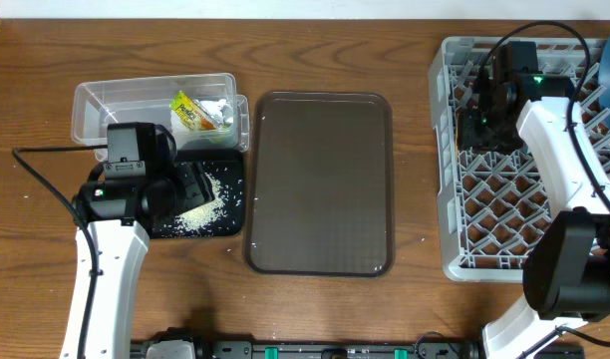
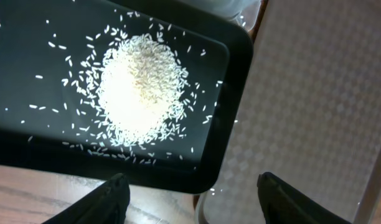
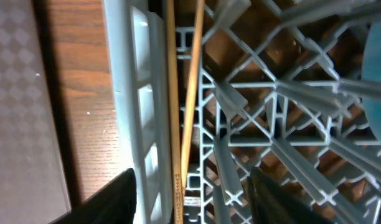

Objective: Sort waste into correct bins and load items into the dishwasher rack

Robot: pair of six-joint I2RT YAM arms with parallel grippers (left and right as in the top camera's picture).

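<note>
Right wrist: chopsticks (image 3: pixel 190 93) seemingly inside rack (image 3: pixel 142 93)

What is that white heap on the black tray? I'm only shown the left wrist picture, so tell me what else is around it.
Observer: That's loose rice on the black tray. Beyond the tray, partly in your picture, a clear tub holds a crumpled yellow-green wrapper.
Operator: And the patterned surface on my right?
Observer: That's a brown serving tray. The overhead view shows it lying between the black tray and a big grey rack.
Operator: Where is the other arm?
Observer: The right gripper hangs open over the rack's left edge, where two wooden chopsticks lie along the wall.
</note>
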